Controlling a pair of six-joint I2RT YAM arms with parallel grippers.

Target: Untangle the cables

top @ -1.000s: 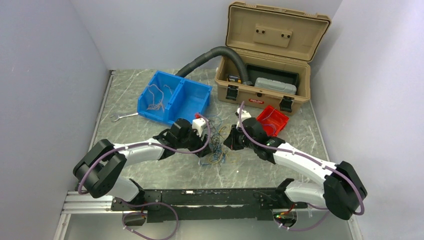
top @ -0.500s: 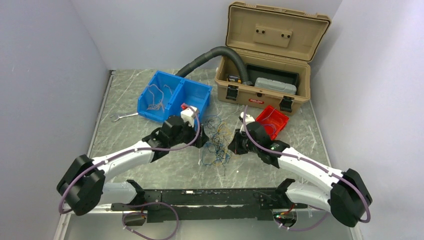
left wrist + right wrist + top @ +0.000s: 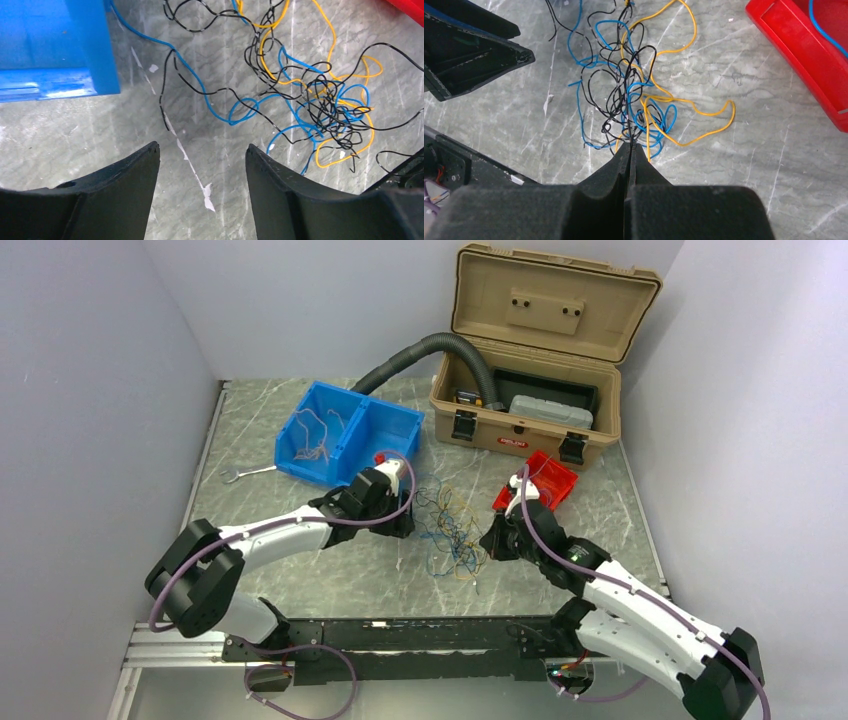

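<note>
Cables [image 3: 448, 530] in yellow, blue and black lie in a loose snarl around the middle of the marbled grey surface [image 3: 300, 570], between the two arms. The knot is densest on the side nearer the right arm, and single strands trail out toward the far edge and toward the blue bin [image 3: 345, 430]. The left gripper [image 3: 202, 155] stands wide with nothing between its fingers, over bare surface just left of the tangle and close to the near corner of the blue bin. The right gripper [image 3: 630, 147] is closed tight at the near-right side of the cables. A black strand runs straight into the seam between its fingers, so it looks pinched there. The blue bin sits toward the far left of the surface, with a few whitish wires in its left compartment, and a small wrench [image 3: 245, 473] lies beside it near the left edge. A red tray [image 3: 545, 480] sits right of the tangle with a blue strand in it. An open tan toolbox [image 3: 530, 410] fills the far right corner, and a black corrugated hose [image 3: 420, 350] curves into it.
</note>
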